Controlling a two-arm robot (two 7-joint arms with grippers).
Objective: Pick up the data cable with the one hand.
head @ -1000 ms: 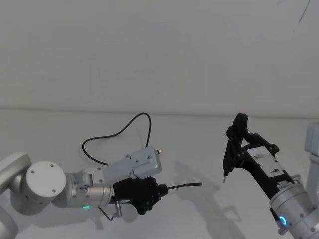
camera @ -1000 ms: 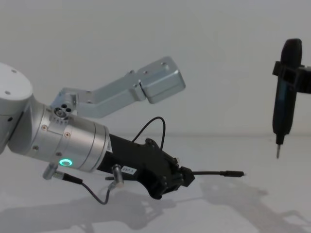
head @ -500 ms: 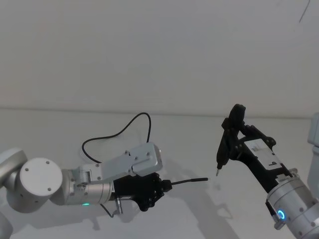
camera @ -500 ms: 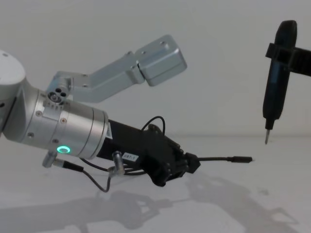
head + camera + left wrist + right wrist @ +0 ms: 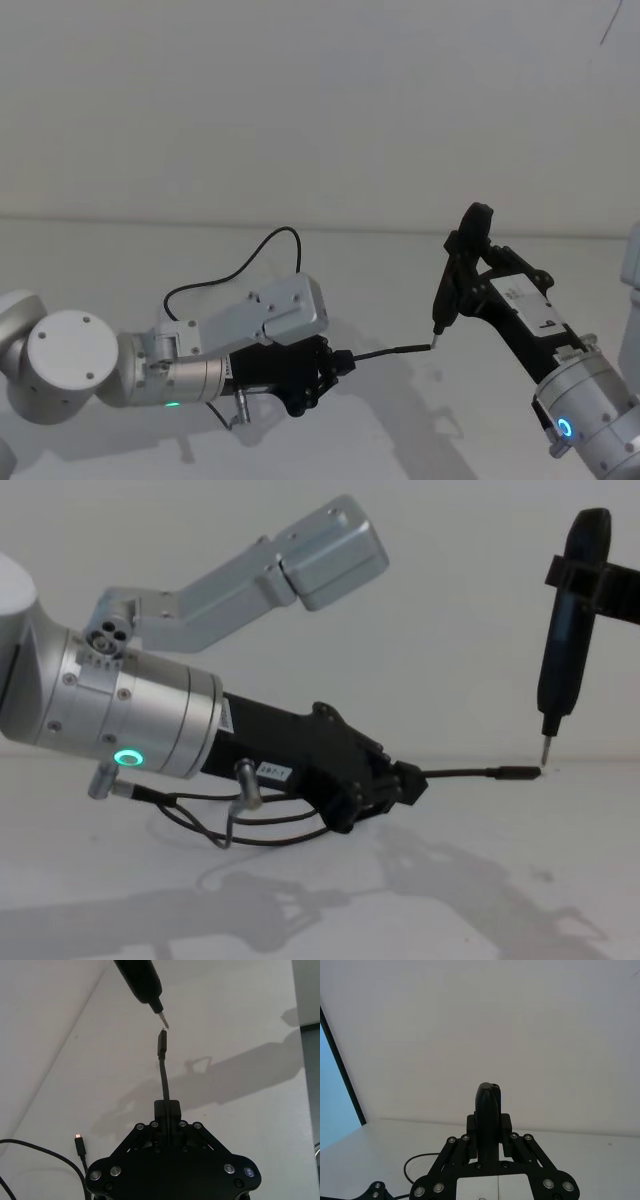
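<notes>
My left gripper (image 5: 335, 362) (image 5: 410, 780) (image 5: 167, 1106) is shut on the data cable (image 5: 240, 265), a thin black cord, just behind one plug. That plug (image 5: 415, 348) (image 5: 515, 773) (image 5: 161, 1042) sticks out straight ahead, above the table. The rest of the cable loops back over the table behind my left arm, and its other plug (image 5: 80, 1146) lies flat. My right gripper (image 5: 465, 265) (image 5: 488, 1125) is shut on a black pen-shaped tool (image 5: 565, 660) (image 5: 142, 982) held upright. The tool's metal tip (image 5: 545, 750) (image 5: 164, 1022) is right at the end of the held plug.
A short grey wire with silver plugs (image 5: 235, 825) hangs under my left wrist, near the green ring light (image 5: 127, 757). The white table (image 5: 400, 440) runs to a plain wall behind. A blue panel (image 5: 335, 1110) stands off to one side.
My left gripper has lifted and pushed forward with the cable, bringing the plug's end up to the tool's tip. My right gripper shifted slightly toward the left arm.
</notes>
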